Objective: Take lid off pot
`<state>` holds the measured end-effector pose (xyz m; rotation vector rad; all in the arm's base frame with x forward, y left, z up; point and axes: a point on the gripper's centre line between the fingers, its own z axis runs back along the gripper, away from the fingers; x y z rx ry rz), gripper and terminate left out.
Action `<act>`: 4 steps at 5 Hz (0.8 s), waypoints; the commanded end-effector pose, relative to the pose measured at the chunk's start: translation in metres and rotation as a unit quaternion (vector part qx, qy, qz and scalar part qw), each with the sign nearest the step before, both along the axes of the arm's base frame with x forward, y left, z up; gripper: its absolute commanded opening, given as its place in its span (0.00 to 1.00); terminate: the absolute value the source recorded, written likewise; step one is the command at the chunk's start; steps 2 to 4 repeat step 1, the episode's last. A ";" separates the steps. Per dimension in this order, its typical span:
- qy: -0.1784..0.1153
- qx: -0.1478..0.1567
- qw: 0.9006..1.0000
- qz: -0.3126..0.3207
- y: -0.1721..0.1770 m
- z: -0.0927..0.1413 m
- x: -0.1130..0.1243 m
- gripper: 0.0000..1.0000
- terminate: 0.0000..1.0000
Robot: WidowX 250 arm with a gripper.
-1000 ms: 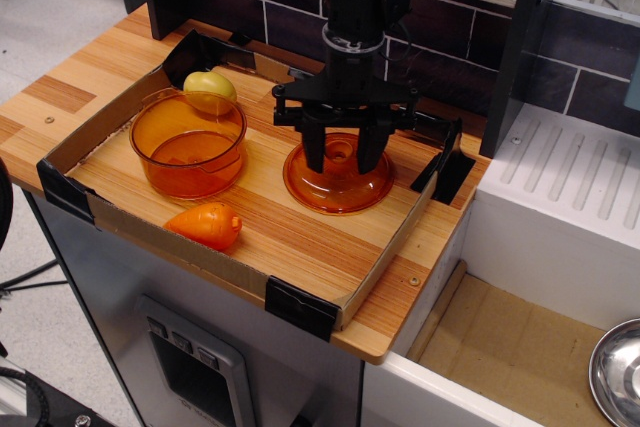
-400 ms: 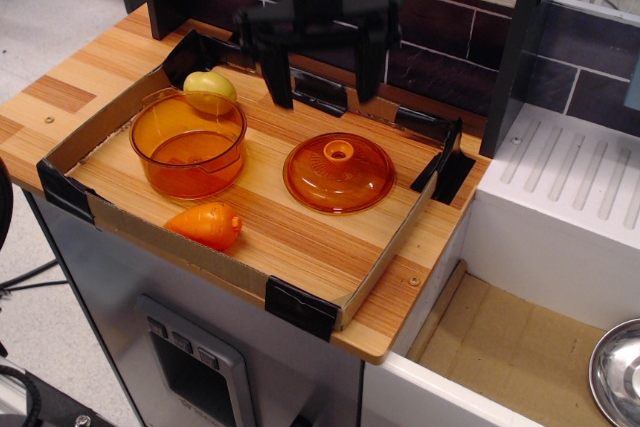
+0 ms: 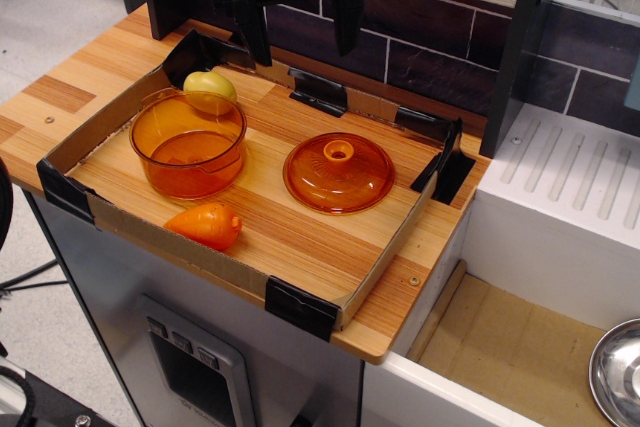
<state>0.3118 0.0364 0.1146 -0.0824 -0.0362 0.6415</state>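
The translucent orange lid (image 3: pixel 339 173) lies flat on the wooden tabletop at the middle right of the cardboard-walled area, knob up. The translucent orange pot (image 3: pixel 188 142) stands open to its left, apart from the lid. My gripper (image 3: pixel 298 35) is open and empty. It hangs high above the back of the table, well clear of both, with its two black fingers (image 3: pixel 346 17) spread wide.
A yellow-green toy fruit (image 3: pixel 209 90) sits behind the pot. An orange carrot-shaped toy (image 3: pixel 206 225) lies in front of it. A low cardboard wall (image 3: pixel 210 258) with black taped corners rings the wooden surface. A white sink counter (image 3: pixel 568 197) and a silver bowl (image 3: pixel 615 371) are at right.
My gripper let go of the lid, leaving it on the table, then rose and moved back and to the left. The lid and pot have not moved.
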 end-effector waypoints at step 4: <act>-0.035 0.006 0.999 -0.006 0.002 0.022 0.004 1.00 1.00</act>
